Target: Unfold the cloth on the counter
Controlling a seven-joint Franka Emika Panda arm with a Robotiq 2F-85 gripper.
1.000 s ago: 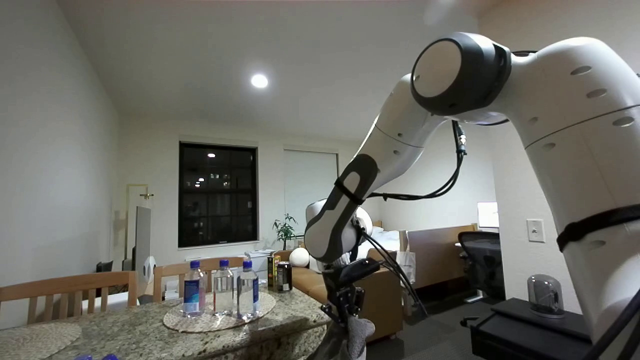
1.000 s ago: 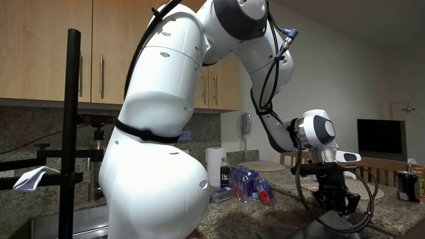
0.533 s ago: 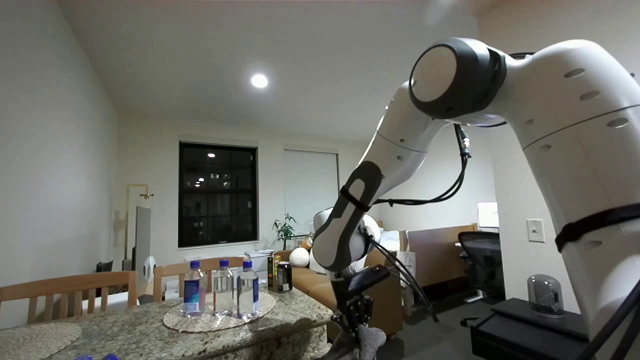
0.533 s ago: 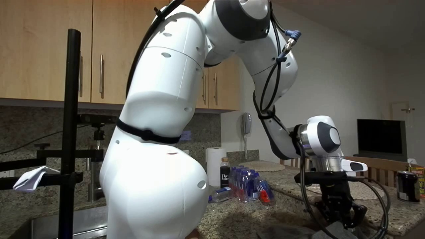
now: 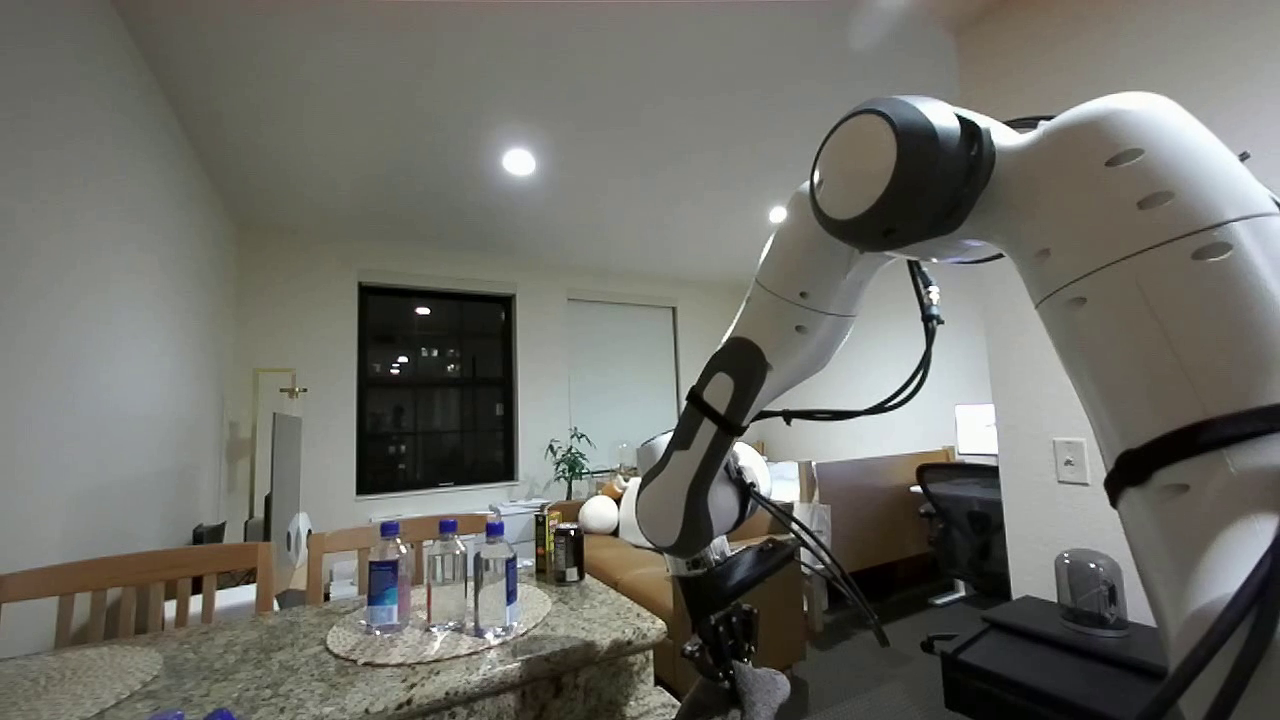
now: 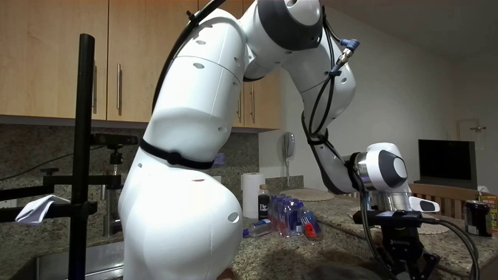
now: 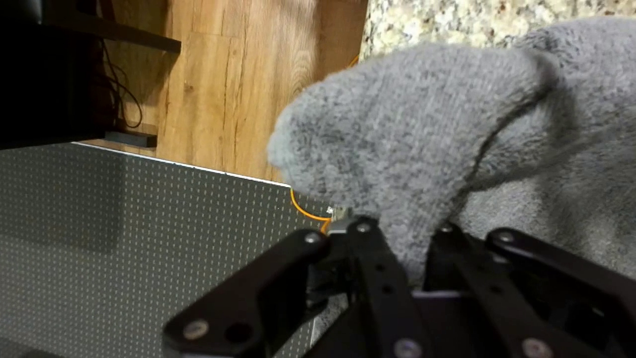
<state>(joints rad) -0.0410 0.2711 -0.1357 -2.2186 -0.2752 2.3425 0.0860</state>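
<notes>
The grey fluffy cloth point(image 7: 407, 119) fills much of the wrist view. A gathered flap of it rises from between my fingers, and its tip reaches out past the counter edge over the floor. More cloth lies bunched to the right, against the speckled counter point(image 7: 432, 30). My gripper point(image 7: 405, 231) is shut on the cloth; the pinched part narrows between the fingers. In an exterior view the gripper point(image 5: 728, 672) is low beside the raised counter's end, with the cloth point(image 5: 762, 690) at its tips. A dark piece of cloth point(image 6: 342, 271) shows at the bottom of an exterior view; the rest is cut off.
Three water bottles point(image 5: 445, 580) stand on a round mat point(image 5: 440, 640) on the raised counter. A can point(image 6: 477, 218) is near its end. Several packed bottles point(image 6: 288, 216) and a lying bottle point(image 6: 260, 228) sit on the lower top. The sink point(image 6: 101, 258) is behind the arm.
In both exterior views the gripper has moved right and downward, carrying the held cloth with it, away from the raised counter's end. The grip has stayed shut.
</notes>
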